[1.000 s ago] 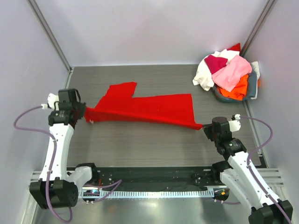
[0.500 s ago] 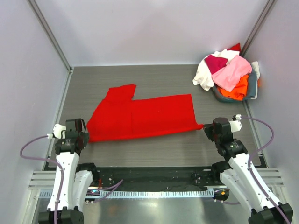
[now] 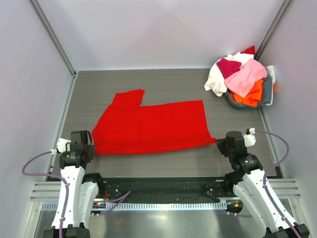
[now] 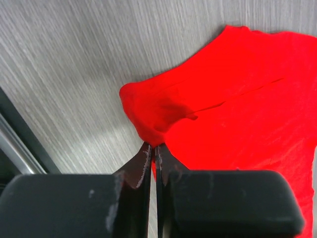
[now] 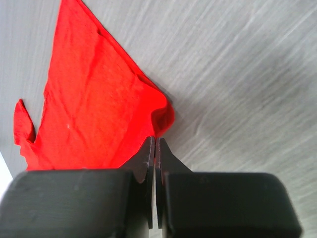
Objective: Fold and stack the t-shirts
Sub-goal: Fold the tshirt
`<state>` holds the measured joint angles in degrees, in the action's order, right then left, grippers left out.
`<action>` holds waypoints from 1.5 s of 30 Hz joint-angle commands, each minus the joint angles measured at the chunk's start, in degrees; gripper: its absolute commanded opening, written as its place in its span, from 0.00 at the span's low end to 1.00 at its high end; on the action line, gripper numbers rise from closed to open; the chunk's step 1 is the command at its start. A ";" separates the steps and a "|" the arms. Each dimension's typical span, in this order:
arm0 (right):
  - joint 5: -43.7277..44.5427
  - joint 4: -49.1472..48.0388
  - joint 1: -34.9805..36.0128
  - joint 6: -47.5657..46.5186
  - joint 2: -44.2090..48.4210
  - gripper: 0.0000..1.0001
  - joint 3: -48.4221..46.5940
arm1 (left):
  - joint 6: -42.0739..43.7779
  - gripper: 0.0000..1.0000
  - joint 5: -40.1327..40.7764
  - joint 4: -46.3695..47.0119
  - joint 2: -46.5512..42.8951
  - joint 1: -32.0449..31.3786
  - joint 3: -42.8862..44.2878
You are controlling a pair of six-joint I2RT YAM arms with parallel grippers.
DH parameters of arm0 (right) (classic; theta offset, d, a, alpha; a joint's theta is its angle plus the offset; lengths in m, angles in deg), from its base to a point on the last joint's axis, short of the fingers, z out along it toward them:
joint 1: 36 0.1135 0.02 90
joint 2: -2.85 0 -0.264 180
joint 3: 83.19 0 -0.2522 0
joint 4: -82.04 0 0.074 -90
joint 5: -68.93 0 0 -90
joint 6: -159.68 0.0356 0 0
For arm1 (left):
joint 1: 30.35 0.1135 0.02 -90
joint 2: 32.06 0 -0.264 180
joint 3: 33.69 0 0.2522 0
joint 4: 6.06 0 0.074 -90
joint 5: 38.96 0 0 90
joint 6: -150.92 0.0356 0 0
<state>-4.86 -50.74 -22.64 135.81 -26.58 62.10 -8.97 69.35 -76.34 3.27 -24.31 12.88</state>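
Grey wood-grain tabletop [image 3: 168,84] carries a bright red cloth t-shirt [image 3: 148,126] spread flat mid-table; left gripper [image 4: 152,148] pinches its near-left corner, right gripper [image 5: 155,141] its near-right corner, jaws pressed together on cloth.

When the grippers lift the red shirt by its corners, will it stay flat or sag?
Probably sags: the red shirt bunches into soft folds where the left gripper and right gripper pinch its corners. Likely light: narrow pinches seem enough. Lying flat on the table, it should drag, not roll.
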 commanded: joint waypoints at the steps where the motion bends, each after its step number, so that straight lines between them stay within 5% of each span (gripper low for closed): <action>1: 0.85 3.27 -0.27 0.58 1.48 0.06 0.03 | -2.18 0.06 1.30 -2.46 -1.40 0.46 1.28; 3: -0.38 4.33 -0.27 1.02 1.83 0.29 0.03 | -2.18 0.21 -0.10 -3.60 -1.93 0.46 1.98; 5: -1.61 4.69 -0.27 0.67 2.01 0.54 -0.49 | -2.19 0.47 -0.29 -5.70 -2.02 0.55 4.17; 12: -1.18 3.65 -0.27 -5.47 1.58 0.53 -5.94 | 4.39 0.69 1.91 -6.78 -2.99 0.55 15.15; 21: -11.63 -5.32 -0.18 -30.50 -29.41 0.43 -23.76 | 21.79 0.76 -14.42 11.75 18.78 0.55 21.23; 29: -9.00 -13.32 -0.18 -37.47 -46.14 0.50 -33.62 | 22.08 0.85 -21.82 32.75 35.14 0.29 24.91; 37: -5.05 -15.08 -0.53 -41.87 -66.79 0.51 -49.51 | 22.08 0.83 -23.05 34.54 59.90 -0.86 41.25; 45: -3.55 -15.17 -2.29 -43.80 -80.60 0.51 -59.64 | 23.13 0.83 -22.18 33.84 73.47 -1.30 54.44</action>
<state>-10.37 -64.45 -23.88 93.76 -105.53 6.78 12.38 47.53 -43.75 74.20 -25.36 62.39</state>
